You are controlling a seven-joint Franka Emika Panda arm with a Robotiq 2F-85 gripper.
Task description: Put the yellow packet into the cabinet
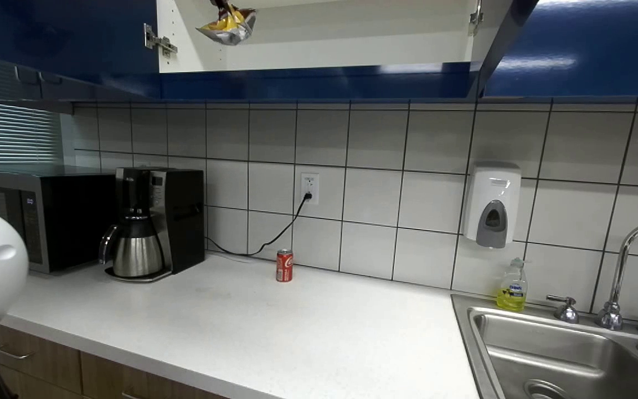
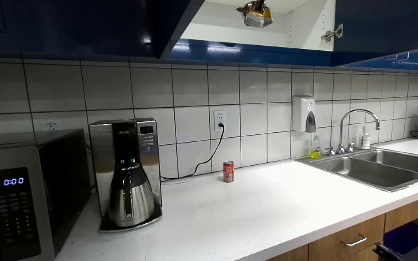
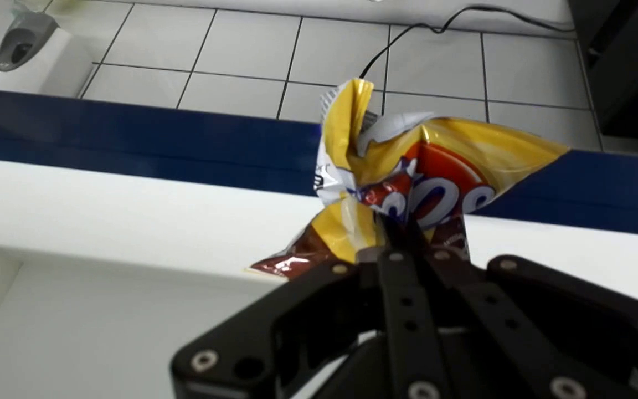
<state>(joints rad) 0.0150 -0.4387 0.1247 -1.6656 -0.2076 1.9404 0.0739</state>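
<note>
The crumpled yellow packet (image 1: 229, 26) hangs at the cabinet's opening in both exterior views (image 2: 259, 18). In the wrist view the packet (image 3: 457, 147) shows yellow, red and brown printing and lies across the line of the blue front edge. My gripper (image 3: 402, 224) is shut on the packet's pinched middle, and the fingertips are partly hidden by its folds. In the exterior views most of the gripper is cut off at the top. The open cabinet has a white inside (image 1: 352, 47) and a blue front edge (image 2: 245, 50). I cannot tell how far inside the packet is.
Open blue cabinet doors (image 1: 585, 50) (image 2: 383, 29) flank the opening. Below are a counter (image 1: 308, 327), a red can (image 1: 284, 266), a coffee maker (image 2: 129, 174), a microwave (image 2: 13, 192), a soap dispenser (image 1: 493, 205) and a sink (image 2: 372, 168).
</note>
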